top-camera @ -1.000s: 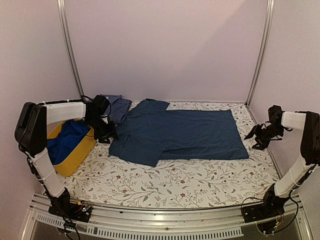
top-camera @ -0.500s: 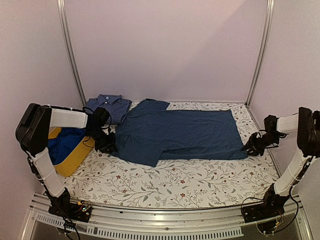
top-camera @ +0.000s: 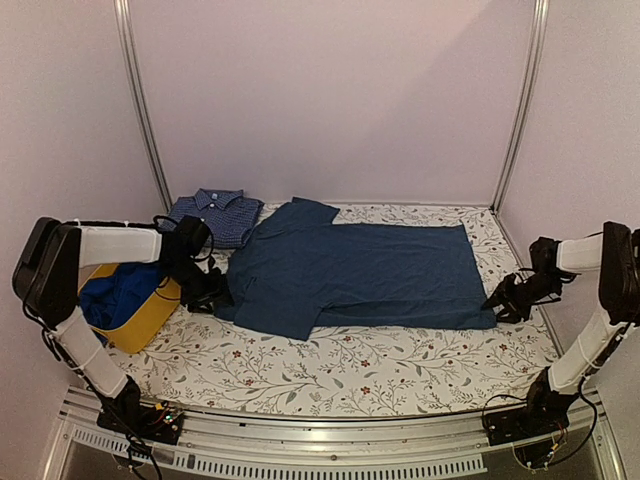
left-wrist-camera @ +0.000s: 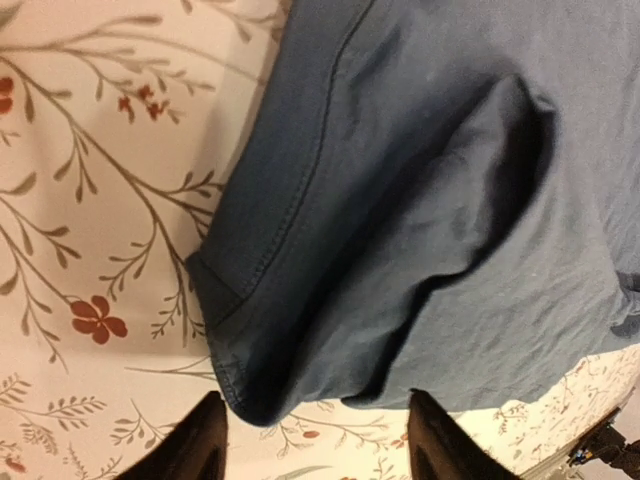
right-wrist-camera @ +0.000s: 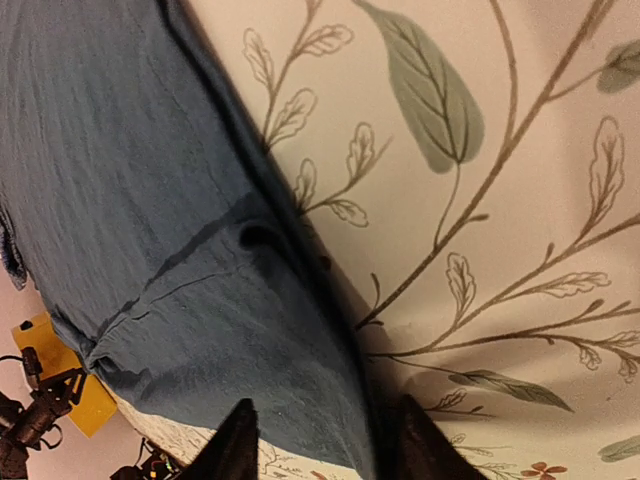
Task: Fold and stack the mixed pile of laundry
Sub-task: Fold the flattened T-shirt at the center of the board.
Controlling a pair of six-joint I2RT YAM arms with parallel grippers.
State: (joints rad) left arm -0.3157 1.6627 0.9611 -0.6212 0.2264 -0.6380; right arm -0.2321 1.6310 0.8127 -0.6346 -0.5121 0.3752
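Spread flat mid-table: large dark navy-teal soft cloth garment, matte, stitched hem, rumpled at L corner. At that corner now, still near folded fine-checked blue collared shirt as 1 sec ago: left pincer, fingers apart, gripping nothing. Down at R hem, prev. just clear: right pincer, apart, astride edge. Beneath: floral-print table.
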